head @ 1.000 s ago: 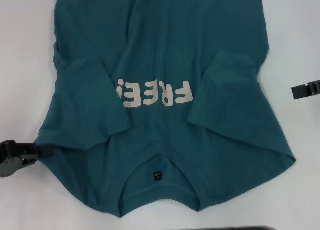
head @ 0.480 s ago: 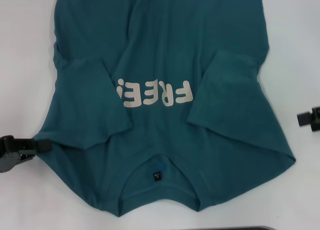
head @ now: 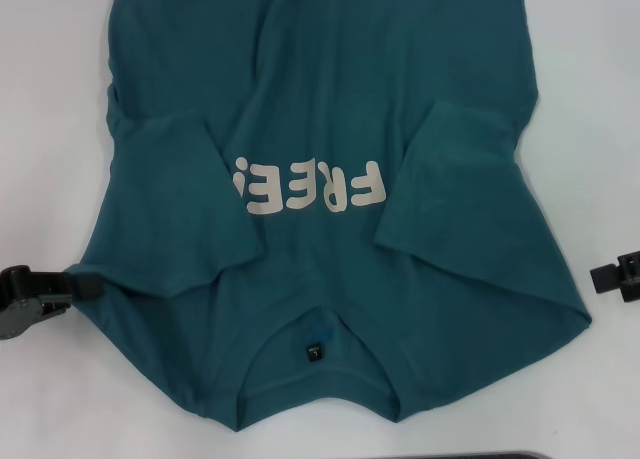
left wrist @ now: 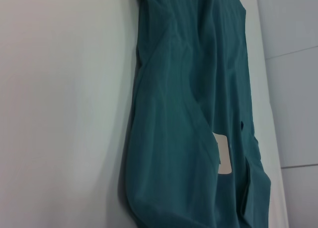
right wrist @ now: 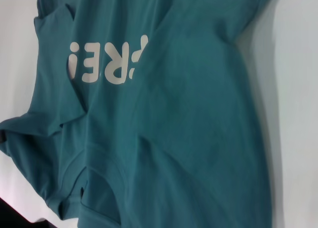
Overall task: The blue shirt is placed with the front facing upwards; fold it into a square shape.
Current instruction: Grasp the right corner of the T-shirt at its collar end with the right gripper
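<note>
At far left, low against the white table (head: 50, 129): the left gripper (head: 82, 285), dark tip right at the shoulder edge of the blue shirt (head: 330, 89), closed and pinching the cloth there. Next to it, spread flat across the middle of the table, front up: the shirt itself, collar (head: 315, 324) nearest the robot, far end running out of the head view. On the left side, a short sleeve (head: 180, 209) folded inward over the chest, covering the end of the off-white "FREE" lettering (head: 310, 187), which reads upside down from the head camera. Below the lettering, inside the neckline, a small black neck tag (head: 314, 351). Further right, the other sleeve (head: 450, 169) also folded in over the body, just beside the lettering. From the left wrist camera, only the long teal side of the shirt (left wrist: 184, 114) on pale table. From the right wrist camera, the lettering (right wrist: 107, 64) and the curved collar (right wrist: 99, 173). At far right, the right gripper (head: 600, 275), near the shirt's shoulder corner but apart from it, over bare table; grip state not readable.
</note>
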Controlling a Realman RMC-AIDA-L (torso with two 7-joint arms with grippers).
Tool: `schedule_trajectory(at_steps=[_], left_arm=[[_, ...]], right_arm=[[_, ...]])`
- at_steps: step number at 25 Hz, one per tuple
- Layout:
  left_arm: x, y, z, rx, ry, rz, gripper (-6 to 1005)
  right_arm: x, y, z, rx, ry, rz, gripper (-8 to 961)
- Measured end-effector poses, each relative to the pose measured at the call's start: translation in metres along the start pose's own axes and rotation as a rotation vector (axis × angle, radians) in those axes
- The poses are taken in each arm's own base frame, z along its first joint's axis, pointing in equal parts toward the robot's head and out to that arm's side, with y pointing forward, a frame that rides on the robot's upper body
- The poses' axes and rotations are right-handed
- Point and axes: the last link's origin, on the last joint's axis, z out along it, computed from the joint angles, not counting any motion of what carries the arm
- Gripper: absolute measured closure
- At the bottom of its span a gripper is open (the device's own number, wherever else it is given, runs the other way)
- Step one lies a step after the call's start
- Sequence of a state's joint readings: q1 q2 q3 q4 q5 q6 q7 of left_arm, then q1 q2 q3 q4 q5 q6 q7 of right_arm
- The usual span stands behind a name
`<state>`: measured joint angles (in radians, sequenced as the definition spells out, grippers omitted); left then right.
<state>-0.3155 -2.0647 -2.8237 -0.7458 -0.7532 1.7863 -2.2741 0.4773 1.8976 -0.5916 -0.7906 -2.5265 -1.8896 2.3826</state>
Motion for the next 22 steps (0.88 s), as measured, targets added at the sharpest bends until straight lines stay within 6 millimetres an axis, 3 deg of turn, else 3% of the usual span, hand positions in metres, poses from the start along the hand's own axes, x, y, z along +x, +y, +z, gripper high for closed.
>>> schedule_trajectory(at_steps=[22], left_arm=[[0.004, 0.002, 0.001, 0.0, 0.0, 0.0, 967]], right_arm=[[0.005, -0.008, 0.021, 0.012, 0.008, 0.012, 99]])
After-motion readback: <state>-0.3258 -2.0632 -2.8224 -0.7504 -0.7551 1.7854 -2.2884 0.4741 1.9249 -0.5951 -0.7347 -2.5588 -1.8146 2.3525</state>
